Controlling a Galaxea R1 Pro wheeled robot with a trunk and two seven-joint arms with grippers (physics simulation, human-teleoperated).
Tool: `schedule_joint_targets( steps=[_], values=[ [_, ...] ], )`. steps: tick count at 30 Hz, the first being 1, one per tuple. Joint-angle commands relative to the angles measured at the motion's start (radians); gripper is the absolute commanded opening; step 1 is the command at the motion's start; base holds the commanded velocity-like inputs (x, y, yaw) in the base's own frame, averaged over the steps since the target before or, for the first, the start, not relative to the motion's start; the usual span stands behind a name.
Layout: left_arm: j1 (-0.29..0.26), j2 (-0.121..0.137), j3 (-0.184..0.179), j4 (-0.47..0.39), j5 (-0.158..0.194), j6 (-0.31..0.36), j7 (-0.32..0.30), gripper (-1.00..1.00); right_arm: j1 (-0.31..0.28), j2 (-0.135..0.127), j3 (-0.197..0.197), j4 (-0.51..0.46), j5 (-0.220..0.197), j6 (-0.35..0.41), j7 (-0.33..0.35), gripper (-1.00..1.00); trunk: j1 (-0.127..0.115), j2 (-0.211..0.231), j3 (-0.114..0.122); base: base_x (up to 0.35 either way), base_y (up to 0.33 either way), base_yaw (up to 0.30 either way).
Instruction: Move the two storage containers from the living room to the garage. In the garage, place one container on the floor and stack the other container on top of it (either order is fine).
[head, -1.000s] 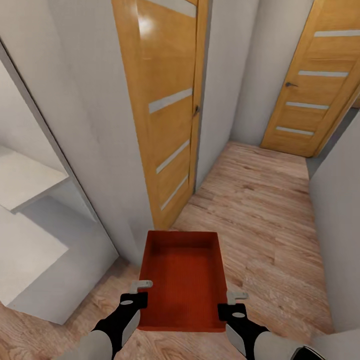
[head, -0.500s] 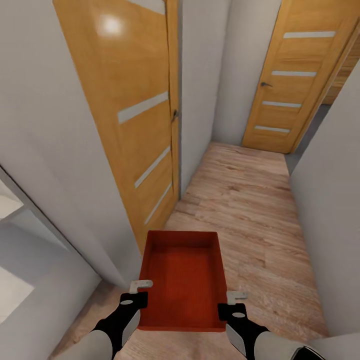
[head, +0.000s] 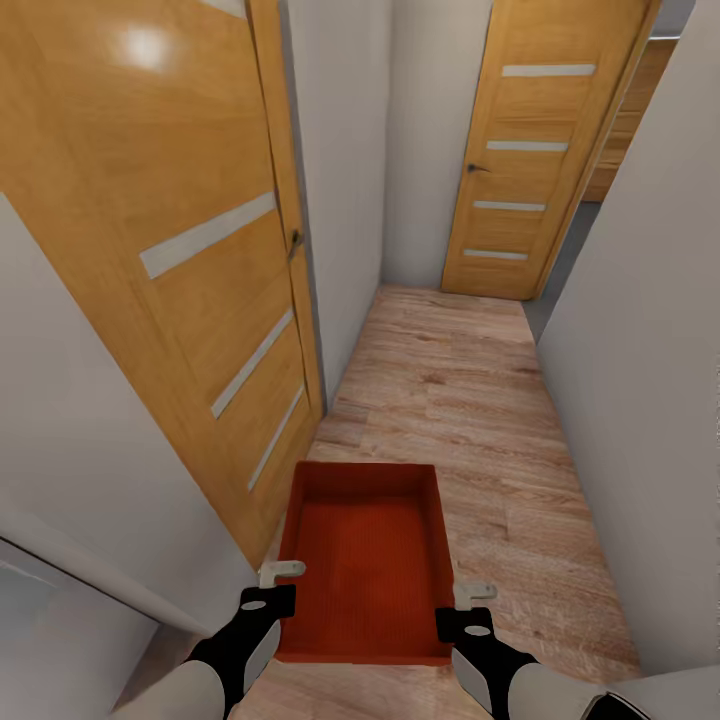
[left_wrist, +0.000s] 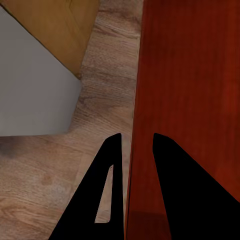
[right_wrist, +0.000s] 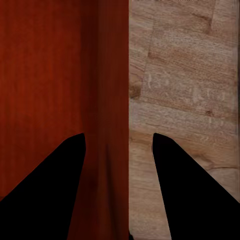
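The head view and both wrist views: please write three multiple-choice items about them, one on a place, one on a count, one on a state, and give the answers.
1. Where is the storage container?
A. held between both grippers above the wood-plank floor
B. on a shelf
C. on a sofa

2. How many orange doors show in the head view?
A. one
B. two
C. four

3. The container is:
A. full of boxes
B. lidded
C. empty

Answers:
1 A, the left gripper and right gripper grip its side walls.
2 B, near door, far door.
3 C, its ribbed bottom lies bare.

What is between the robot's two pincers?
The orange-red rectangular open-top plastic bin sits between the left pincer and the right pincer, each clamped on one side wall, as the head view shows.
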Motion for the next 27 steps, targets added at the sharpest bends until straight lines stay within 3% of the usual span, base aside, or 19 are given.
schedule_joint_targets(
  steps=[1,27],
  values=[
    [0.0,0.001,0.022,-0.05,-0.014,0.008,0.006,-1.0,0.0,0.0,-0.005,0.027,-0.018,-0.004,-0.001,-1.0,0.001,-0.001,-0.001,0.322,0.07,-0.281],
    [0.0,0.001,0.022,-0.05,-0.014,0.008,0.006,-1.0,0.0,0.0,-0.005,0.027,-0.018,-0.004,-0.001,-1.0,0.001,-0.001,-0.001,0.322,0.067,-0.281]
  ],
)
